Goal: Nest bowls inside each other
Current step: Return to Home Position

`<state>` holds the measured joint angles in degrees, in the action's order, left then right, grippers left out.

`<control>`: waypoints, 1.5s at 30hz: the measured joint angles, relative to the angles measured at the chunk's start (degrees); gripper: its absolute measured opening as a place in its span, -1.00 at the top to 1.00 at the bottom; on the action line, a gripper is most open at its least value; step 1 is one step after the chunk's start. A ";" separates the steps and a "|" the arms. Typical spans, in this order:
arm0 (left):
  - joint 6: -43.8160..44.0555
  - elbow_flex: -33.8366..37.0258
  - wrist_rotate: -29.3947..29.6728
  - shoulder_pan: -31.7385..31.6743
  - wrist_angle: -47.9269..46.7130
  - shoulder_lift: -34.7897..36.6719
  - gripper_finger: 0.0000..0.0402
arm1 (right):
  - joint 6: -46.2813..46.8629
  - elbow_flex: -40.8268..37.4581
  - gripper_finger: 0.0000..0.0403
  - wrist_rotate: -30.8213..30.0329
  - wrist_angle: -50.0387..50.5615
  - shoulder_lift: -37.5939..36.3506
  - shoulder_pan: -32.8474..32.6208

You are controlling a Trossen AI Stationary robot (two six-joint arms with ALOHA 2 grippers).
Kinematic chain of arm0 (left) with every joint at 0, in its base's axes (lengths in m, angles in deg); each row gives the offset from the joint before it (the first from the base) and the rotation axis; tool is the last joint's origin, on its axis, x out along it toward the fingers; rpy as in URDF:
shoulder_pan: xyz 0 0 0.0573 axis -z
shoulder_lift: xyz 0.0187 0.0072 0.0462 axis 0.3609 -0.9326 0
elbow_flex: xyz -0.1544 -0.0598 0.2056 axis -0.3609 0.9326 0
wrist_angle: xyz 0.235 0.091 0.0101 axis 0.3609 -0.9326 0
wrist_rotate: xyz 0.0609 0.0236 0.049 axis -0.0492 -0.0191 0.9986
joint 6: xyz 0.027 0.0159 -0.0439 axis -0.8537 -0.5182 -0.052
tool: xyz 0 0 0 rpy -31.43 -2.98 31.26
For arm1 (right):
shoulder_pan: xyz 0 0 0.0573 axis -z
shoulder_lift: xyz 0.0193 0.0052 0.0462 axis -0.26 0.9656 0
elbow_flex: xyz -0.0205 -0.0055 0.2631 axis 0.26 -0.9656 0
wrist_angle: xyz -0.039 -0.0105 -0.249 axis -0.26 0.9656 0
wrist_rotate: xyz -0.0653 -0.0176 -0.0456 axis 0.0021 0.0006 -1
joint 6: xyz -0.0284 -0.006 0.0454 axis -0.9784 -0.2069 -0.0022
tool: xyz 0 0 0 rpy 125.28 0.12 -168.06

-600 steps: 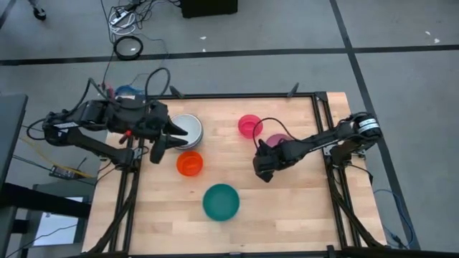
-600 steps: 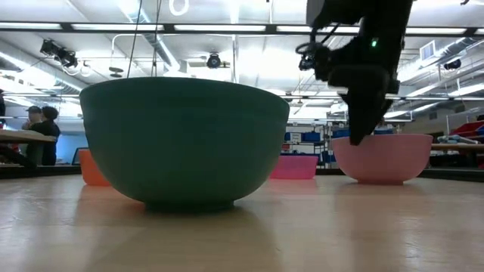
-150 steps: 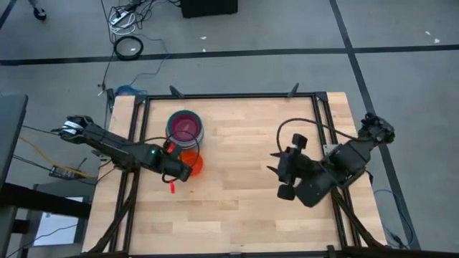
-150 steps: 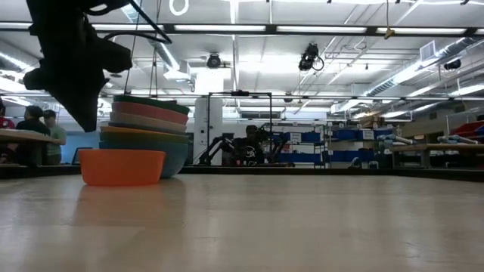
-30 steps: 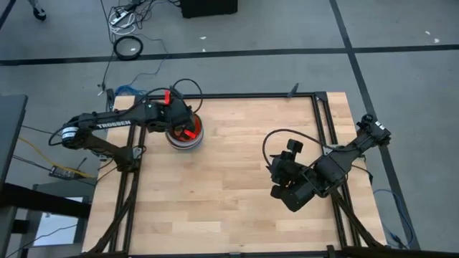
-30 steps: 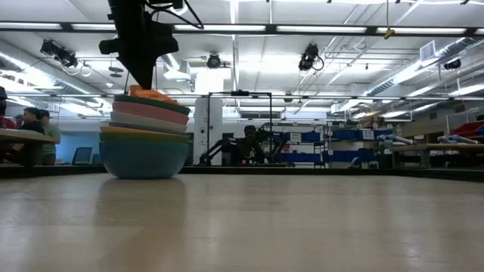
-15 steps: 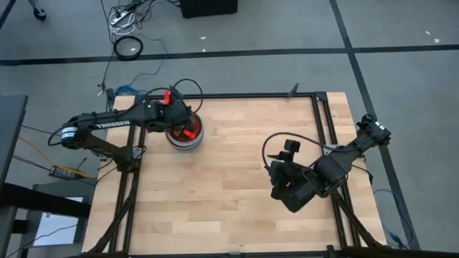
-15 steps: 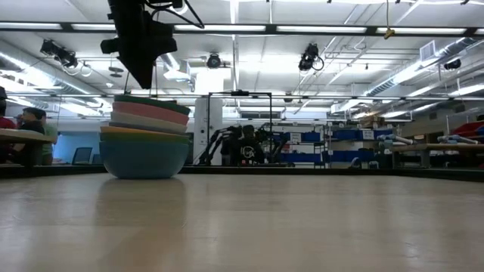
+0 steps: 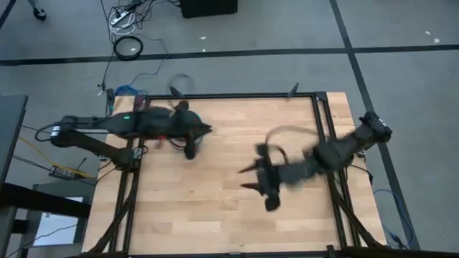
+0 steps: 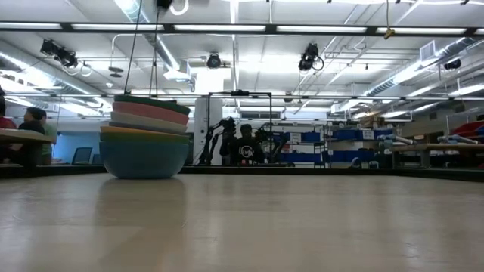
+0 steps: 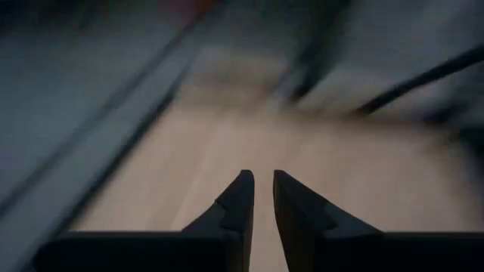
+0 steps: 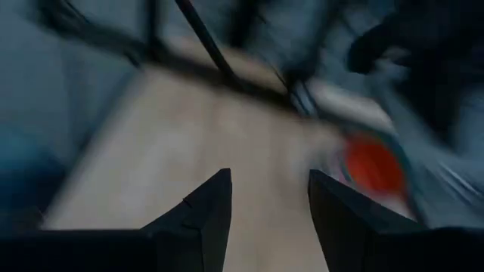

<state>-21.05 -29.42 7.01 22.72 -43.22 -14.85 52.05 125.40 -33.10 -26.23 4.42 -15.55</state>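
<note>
The bowls stand nested in one stack at the table's far left, with a blue bowl at the bottom resting on the wood and a green rim on top. The right wrist view shows the red-orange bowl innermost. In the high view my blurred left arm covers the stack. My left gripper hovers above it, its fingers a narrow gap apart and holding nothing. My right gripper is open over the table's middle and points toward the stack.
Bare wooden tabletop spreads between the stack and the near and right edges. A black frame rail runs along the far edge. People sit beyond the table at the far left.
My left gripper has risen off the stack and out of the low view, swinging toward the table's right. The orange bowl, whose rim stood above the green one, has dropped down inside the stack. My right gripper has moved toward the table's middle and turned toward the stack.
</note>
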 joint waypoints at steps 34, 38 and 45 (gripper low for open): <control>-8.69 29.78 -11.66 -4.96 18.26 52.73 0.70 | -2.72 -34.63 0.20 56.30 -23.15 -49.19 40.97; -6.45 35.83 -11.40 -4.95 20.63 55.84 0.70 | 0.26 -48.67 0.20 56.75 -33.43 -56.72 42.01; -2.14 46.86 -11.42 -4.96 26.36 61.89 0.70 | 5.52 -67.32 0.21 56.09 -45.64 -65.64 42.73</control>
<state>-23.19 17.44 -4.42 17.76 -16.86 47.03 57.57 58.08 22.98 -71.87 -61.22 27.18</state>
